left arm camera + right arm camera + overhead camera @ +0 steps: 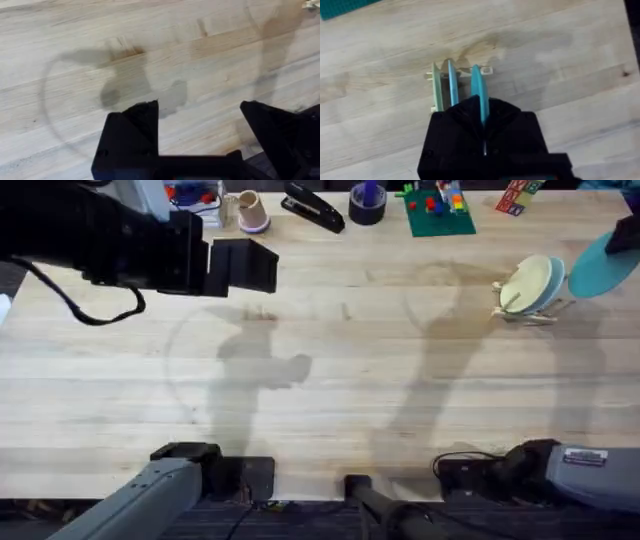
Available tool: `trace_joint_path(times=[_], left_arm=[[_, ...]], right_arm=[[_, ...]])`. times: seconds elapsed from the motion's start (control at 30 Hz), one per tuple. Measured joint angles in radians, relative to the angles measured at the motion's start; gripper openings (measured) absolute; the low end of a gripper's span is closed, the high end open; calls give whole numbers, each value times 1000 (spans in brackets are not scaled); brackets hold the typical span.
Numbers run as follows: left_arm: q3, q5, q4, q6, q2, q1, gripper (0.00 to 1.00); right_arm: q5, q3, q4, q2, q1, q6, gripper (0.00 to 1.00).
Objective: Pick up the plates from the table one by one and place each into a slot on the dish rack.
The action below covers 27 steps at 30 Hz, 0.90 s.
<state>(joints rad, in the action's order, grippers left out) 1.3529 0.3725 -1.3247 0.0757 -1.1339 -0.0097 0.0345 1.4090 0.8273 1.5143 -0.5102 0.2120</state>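
My right gripper hangs at the far right edge, shut on a bright turquoise plate held on edge just right of the dish rack. The small wooden rack holds a pale yellow plate upright, with a light blue plate behind it. In the right wrist view the turquoise plate stands edge-on between my shut fingers, above the rack and beside the light blue plate and the yellow plate. My left gripper hovers open over bare table at the far left.
Along the table's far edge lie a black stapler, a dark tape roll, a green baseplate with bricks and a small cup. The left arm's dark body spans the upper left. The arms' bases sit at the near edge.
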Motion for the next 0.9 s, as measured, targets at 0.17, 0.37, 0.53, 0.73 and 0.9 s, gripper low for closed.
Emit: trace_joint_path(times=[0.17,0.37,0.53,0.73,0.9], left_arm=[[0,0,0,0,0,0,993],[0,0,0,0,0,0,994],[0,0,0,0,0,0,994],[0,0,0,0,0,0,993],[0,0,0,0,0,0,993]], right_arm=[[20,0,-10,28,0,6,31],[26,0,-23,49,0,6,31],[27,0,-39,50,0,11,31],[27,0,-40,50,0,30,31],[27,0,-40,50,0,49,31]])
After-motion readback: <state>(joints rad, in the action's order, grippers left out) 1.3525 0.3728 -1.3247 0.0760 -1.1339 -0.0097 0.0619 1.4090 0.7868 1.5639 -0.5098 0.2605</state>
